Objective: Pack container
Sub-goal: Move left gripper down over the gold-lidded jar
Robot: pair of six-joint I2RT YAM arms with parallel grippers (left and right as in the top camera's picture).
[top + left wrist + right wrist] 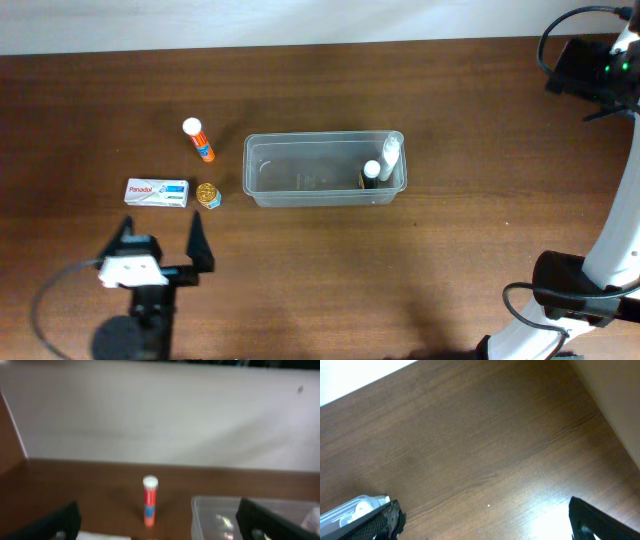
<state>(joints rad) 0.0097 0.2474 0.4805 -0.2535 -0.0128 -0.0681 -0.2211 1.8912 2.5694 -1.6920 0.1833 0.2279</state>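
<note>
The clear plastic container (325, 170) stands at the table's middle. Inside it at the right end are a white tube (390, 152) and a dark bottle with a white cap (371, 173). An orange tube with a white cap (198, 139), a white Panadol box (157, 192) and a small gold-lidded jar (208, 195) lie left of the container. My left gripper (163, 238) is open and empty, just in front of the box. In the left wrist view the left gripper (162, 531) faces the orange tube (149, 500) and the container's corner (215, 510). My right gripper (490, 527) is open and empty over bare table at the far right.
The right arm's wrist (588, 66) is at the far right corner, its base (565, 290) at the front right. A pale wall (160, 415) runs along the table's far edge. A corner of the container (355, 507) shows in the right wrist view.
</note>
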